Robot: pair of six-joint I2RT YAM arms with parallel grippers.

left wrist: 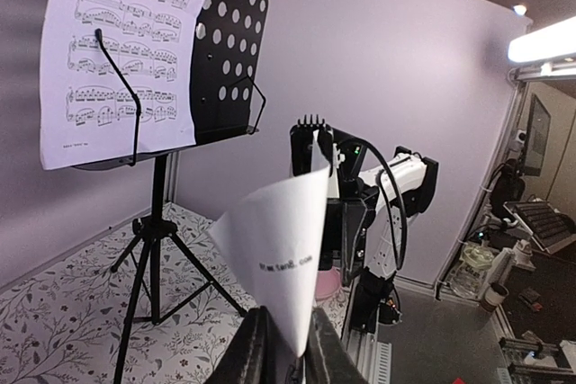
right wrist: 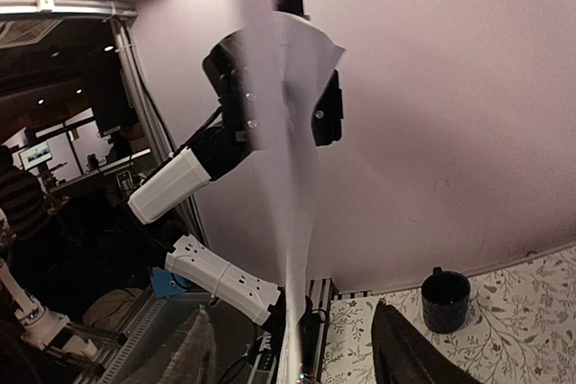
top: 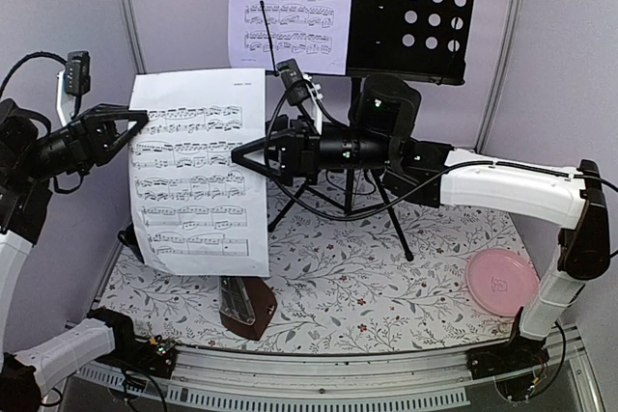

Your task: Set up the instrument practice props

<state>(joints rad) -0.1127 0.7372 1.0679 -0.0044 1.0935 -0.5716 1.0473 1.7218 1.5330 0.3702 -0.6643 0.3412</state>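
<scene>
The metronome (top: 247, 311) stands near the front edge of the surface (top: 386, 277), and its top is hidden behind the lower edge of the loose sheet (top: 198, 176). This sheet hangs in the air between the two arms, well above the surface and in front of the music stand (top: 372, 190). The pole and legs of the stand are partly covered by the right arm. Its perforated desk (top: 415, 7) is cut off at the top of the overhead view. On the left half of the desk leans the other sheet (top: 290, 7), held by a thin wire arm.

The left hand (top: 143, 120) pinches the upper left edge of the loose sheet. In the left wrist view its fingers (left wrist: 255, 348) are pressed together on the paper, which curls upward and hides part of the right arm. The right hand (top: 239, 154) is at the right edge of the same sheet. In the right wrist view the paper is only a blurred strip seen edge-on, and the fingers (right wrist: 405, 348) stand spread on either side of it. One finger is too blurred to say if it touches the paper.

A dark mug (right wrist: 445, 299) stands on the surface near the wall. Its inside is too dark to make out. In the overhead view it is partly hidden behind the loose sheet. A pink plate (top: 502, 282) lies at the right side, with a small faint drawing in its middle.
</scene>
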